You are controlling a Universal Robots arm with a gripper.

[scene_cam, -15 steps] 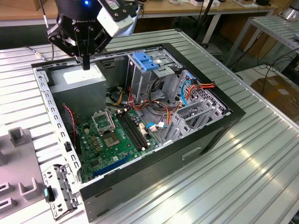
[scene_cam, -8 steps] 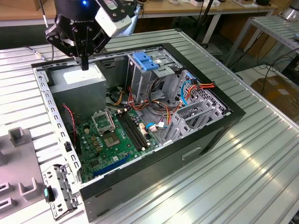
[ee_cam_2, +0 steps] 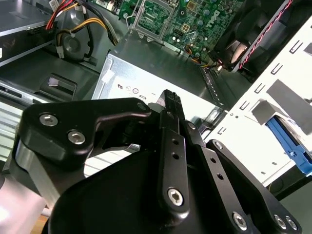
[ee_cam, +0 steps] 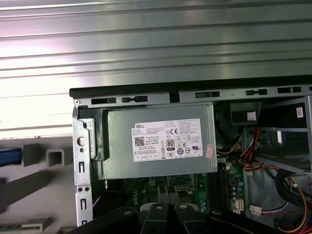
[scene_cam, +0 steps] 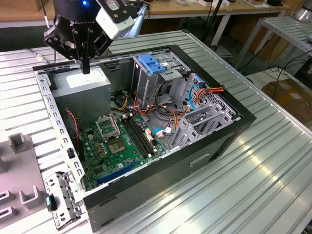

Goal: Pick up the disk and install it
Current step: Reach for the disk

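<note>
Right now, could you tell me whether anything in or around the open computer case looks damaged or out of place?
Nothing stands out. The computer case lies open on the table, its cables inside, and the gripper hangs empty above the grey power-supply box.

Bright, even light. Glare on ribbed table [ee_cam: 161, 48] in first wrist view, on perforated frame [ee_cam_2: 273, 112] in second wrist view. Soft shadow inside computer case [scene_cam: 219, 146].

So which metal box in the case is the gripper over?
The grey power-supply box with the white sticker; the gripper hangs above it, not the blue-handled drive cage.
</note>
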